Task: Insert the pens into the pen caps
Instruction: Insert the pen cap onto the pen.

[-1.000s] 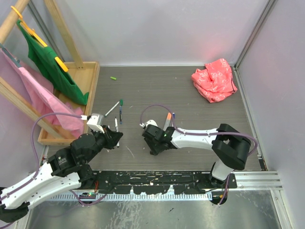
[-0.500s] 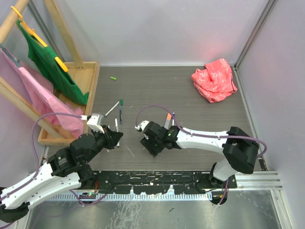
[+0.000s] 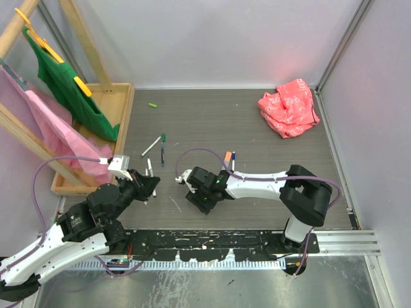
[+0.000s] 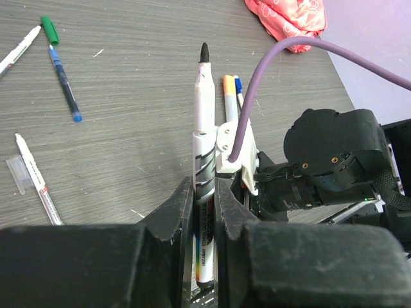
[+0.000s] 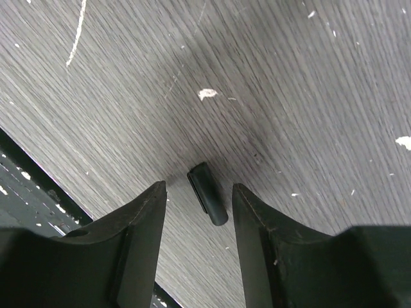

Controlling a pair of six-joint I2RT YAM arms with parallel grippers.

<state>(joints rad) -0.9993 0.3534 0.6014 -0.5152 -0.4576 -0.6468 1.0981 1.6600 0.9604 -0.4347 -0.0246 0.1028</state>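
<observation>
1. The left fingers [image 4: 183,206] are clenched on a pen [image 4: 204,154], low on the barrel. Most of its length sticks out past them, above the counter [image 4: 128,96].
2. That pen has a white barrel with grey stripes and print near the grip. Its black tip [image 4: 205,52] is bare and points away from the arm.
3. Loose pens lie further out on the counter. A thin white one [image 4: 37,179] is nearest, then a blue one [image 4: 64,80] by a green cap [image 4: 49,30], all uncapped or apart.
4. To the right, the right fingers [image 5: 138,224] hang low over the counter [image 5: 289,77], spread apart and holding nothing. They straddle the black cap [image 5: 208,194] without touching it.
5. The cap is a short, dark, plain cylinder lying on its side, slanted across the gap rather than square to the fingers. I cannot tell which end is the open one.
6. What could go wrong:
   - The cap is round and lies askew, so I reckon a squeeze could roll it or squirt it out sideways.
   - If it is caught with its mouth covered or turned away, the pen will have nowhere to go in.
   - The pen is gripped so low that pushing its tip into the cap could swing it in the grip.
   - The right arm's purple cable [image 4: 257,96] loops close by the bare tip and could snag it.
</observation>
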